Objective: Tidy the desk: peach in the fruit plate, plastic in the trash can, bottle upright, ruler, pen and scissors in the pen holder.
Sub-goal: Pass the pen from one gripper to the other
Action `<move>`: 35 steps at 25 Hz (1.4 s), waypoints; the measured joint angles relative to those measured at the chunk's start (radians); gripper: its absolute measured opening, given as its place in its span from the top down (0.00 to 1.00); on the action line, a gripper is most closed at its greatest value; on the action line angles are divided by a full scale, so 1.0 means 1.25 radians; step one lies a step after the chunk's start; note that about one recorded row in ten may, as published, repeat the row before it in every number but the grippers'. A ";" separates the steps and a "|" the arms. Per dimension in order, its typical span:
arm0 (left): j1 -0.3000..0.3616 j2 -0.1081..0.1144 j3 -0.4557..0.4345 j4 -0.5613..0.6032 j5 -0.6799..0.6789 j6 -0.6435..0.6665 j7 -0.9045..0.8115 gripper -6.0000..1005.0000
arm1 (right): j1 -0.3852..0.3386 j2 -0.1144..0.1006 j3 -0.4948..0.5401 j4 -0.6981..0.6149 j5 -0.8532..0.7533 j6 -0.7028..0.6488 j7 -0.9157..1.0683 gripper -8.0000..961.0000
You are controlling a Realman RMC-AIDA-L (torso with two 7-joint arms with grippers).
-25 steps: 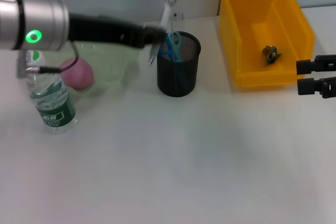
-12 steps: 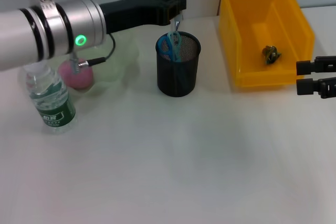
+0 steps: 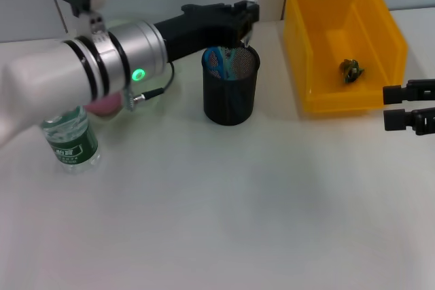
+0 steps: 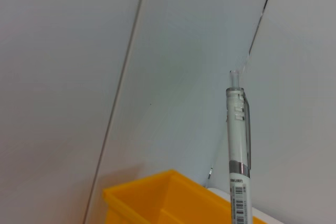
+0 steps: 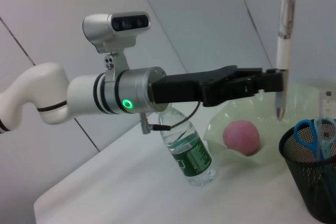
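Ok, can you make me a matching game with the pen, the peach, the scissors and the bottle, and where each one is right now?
Things:
1. pen
2. peach
3. scissors
4. bottle

Places:
A. in the black mesh pen holder
B. standing upright on the table
C. held upright in the left hand, above the pen holder
D. in the green fruit plate

Pairs: 1-C, 2-D, 3-A, 4-B

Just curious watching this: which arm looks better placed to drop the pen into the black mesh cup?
Left: its gripper holds the white pen upright above the black mesh cup; the right gripper waits aside.
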 joint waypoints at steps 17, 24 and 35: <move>0.015 -0.001 0.136 -0.057 -0.399 -0.075 0.337 0.86 | 0.010 0.008 -0.001 0.000 0.003 0.022 -0.038 0.14; 0.056 -0.001 0.134 -0.030 -0.412 -0.033 0.364 0.86 | -0.025 0.034 0.084 0.008 0.154 0.123 -0.115 0.14; 0.086 0.000 0.163 -0.027 -0.484 0.126 0.474 0.86 | 0.011 0.083 0.066 0.019 0.211 0.167 -0.161 0.14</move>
